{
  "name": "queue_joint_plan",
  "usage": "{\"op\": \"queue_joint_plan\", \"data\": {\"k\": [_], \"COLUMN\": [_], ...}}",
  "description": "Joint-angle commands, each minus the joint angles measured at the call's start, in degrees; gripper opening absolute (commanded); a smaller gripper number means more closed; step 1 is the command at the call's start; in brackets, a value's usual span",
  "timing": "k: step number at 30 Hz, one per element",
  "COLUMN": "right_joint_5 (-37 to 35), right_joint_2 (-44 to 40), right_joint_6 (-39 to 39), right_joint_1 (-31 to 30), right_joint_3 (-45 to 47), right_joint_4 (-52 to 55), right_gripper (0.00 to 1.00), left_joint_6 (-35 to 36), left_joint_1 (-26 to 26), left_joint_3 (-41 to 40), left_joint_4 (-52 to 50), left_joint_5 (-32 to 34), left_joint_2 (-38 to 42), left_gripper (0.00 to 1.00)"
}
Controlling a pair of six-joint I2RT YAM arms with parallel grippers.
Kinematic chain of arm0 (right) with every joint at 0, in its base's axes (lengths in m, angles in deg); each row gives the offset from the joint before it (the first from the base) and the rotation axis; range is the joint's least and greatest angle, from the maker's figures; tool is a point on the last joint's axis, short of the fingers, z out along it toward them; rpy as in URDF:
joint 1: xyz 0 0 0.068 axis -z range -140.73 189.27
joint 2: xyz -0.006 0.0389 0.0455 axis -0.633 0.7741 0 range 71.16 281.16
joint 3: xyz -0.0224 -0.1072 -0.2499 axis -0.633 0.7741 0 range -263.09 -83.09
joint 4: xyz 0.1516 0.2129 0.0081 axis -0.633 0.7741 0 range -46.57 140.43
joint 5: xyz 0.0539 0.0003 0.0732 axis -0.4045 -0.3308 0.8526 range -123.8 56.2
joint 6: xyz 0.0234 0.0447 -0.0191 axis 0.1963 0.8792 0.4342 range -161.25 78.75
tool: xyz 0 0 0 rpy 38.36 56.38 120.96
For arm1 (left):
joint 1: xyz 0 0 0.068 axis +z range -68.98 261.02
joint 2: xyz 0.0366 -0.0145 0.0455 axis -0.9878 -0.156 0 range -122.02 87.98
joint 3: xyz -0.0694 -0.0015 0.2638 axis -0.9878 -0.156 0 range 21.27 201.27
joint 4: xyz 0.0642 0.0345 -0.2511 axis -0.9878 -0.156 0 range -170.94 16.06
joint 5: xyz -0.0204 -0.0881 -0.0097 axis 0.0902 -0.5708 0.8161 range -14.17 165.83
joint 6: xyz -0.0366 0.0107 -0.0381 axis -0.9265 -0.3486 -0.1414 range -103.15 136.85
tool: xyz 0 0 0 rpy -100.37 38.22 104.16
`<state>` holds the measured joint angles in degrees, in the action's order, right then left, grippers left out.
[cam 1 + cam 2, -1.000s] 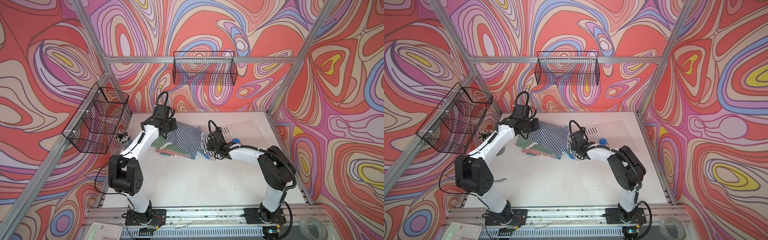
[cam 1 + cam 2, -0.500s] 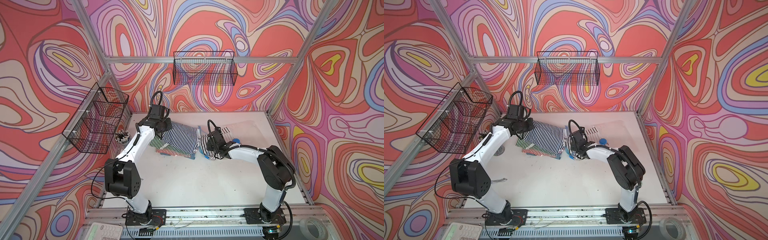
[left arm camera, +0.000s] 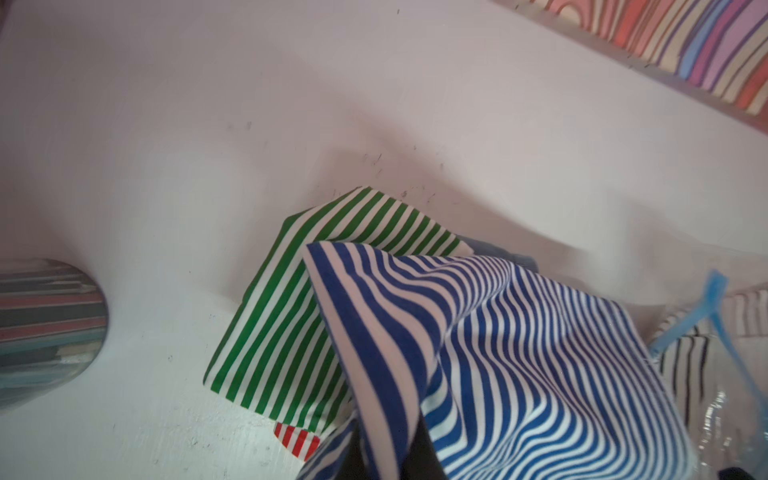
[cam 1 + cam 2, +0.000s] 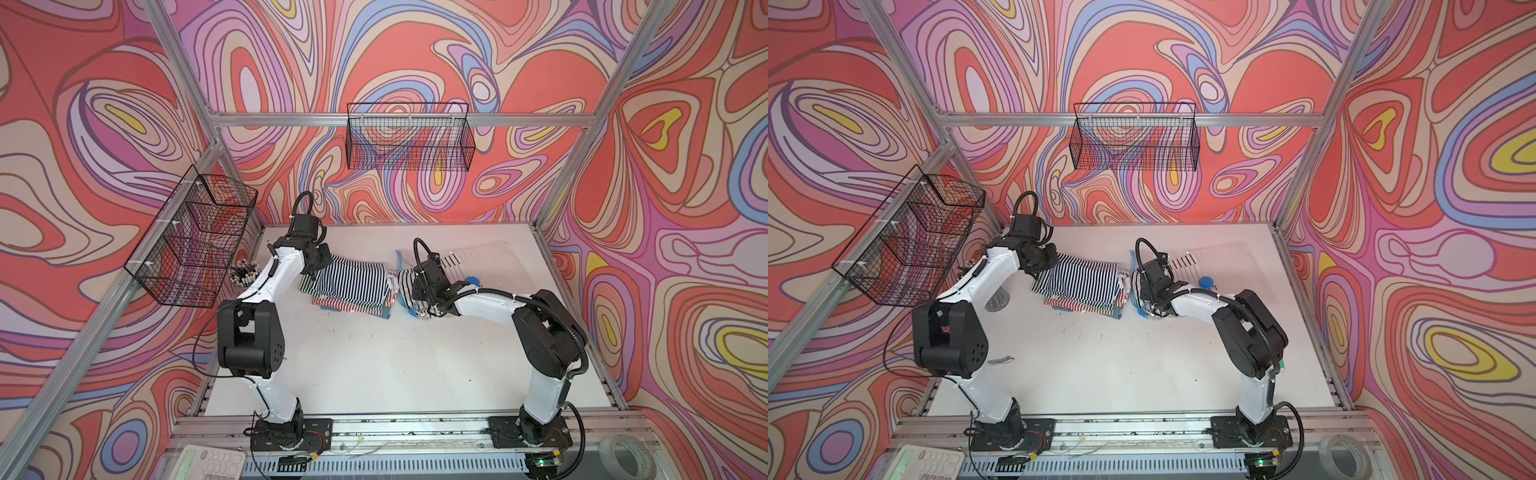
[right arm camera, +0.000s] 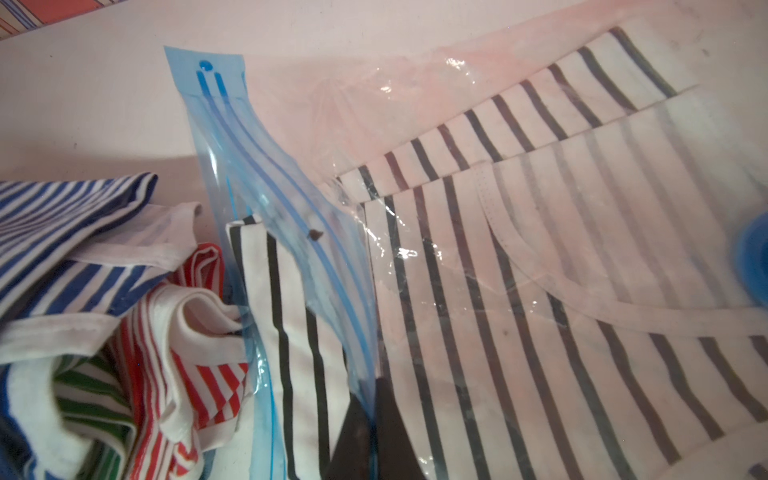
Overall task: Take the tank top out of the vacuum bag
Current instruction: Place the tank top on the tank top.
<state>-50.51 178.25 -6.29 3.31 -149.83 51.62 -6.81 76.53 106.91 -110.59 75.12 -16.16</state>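
A blue-and-white striped tank top [image 4: 353, 282] [image 4: 1084, 282] lies outside the vacuum bag, draped over a pile of folded striped garments. My left gripper [image 4: 322, 266] [image 3: 386, 457] is shut on its left edge and holds the cloth [image 3: 519, 353] in loose folds. The clear vacuum bag [image 4: 490, 266] [image 4: 1225, 262] lies to the right, its blue zip strip [image 5: 266, 174] facing the pile. My right gripper [image 4: 415, 291] [image 5: 372, 436] is shut on the bag's upper film at the mouth. A black-and-white striped top [image 5: 540, 291] lies inside the bag beside the blue valve cap [image 4: 473, 281].
Green-striped [image 3: 299, 316] and red-striped [image 5: 199, 332] garments sit in the pile. A cup of pens [image 4: 243, 274] stands at the table's left edge. Wire baskets hang on the back wall [image 4: 409, 137] and left wall [image 4: 195, 241]. A tape roll [image 4: 623, 453] lies at front right.
My left gripper has moved left with the blue-striped tank top, drawing it further over the pile. The right gripper has stayed shut on the bag's mouth.
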Motion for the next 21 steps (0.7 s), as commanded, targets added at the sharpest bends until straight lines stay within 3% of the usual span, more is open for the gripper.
{"op": "queue_joint_plan", "data": {"k": [1,2,4,6,11,14,21], "right_joint_5": [-0.5,-0.5,-0.5,-0.5,-0.4,-0.3,0.0], "right_joint_2": [0.9,0.9,1.1,1.3,1.4,1.5,1.3], "right_joint_6": [-0.6,-0.7,-0.8,-0.9,-1.0,-1.1,-1.0], "right_joint_1": [0.3,0.3,0.3,0.3,0.3,0.3,0.2], "right_joint_3": [-1.5,-1.5,-1.6,-1.9,-2.2,-2.5,-2.5], "right_joint_4": [0.9,1.0,1.0,1.4,1.6,2.0,2.3], "right_gripper": [0.00,0.00,0.00,0.00,0.00,0.00,0.00], "left_joint_6": [2.0,2.1,2.3,2.4,1.1,0.6,-0.1], "left_joint_1": [0.3,0.2,0.3,0.2,0.2,0.2,-0.2], "left_joint_3": [3.1,3.4,3.6,3.0,-2.7,-7.4,-15.6], "left_joint_4": [-4.6,-4.6,-5.0,-4.6,1.1,5.8,13.4], "left_joint_5": [4.0,5.5,8.0,9.9,10.3,8.9,0.7], "left_joint_2": [-3.2,-4.0,-4.8,-4.3,1.3,6.2,15.7], "left_gripper": [0.00,0.00,0.14,0.16,0.63,0.83,0.85]}}
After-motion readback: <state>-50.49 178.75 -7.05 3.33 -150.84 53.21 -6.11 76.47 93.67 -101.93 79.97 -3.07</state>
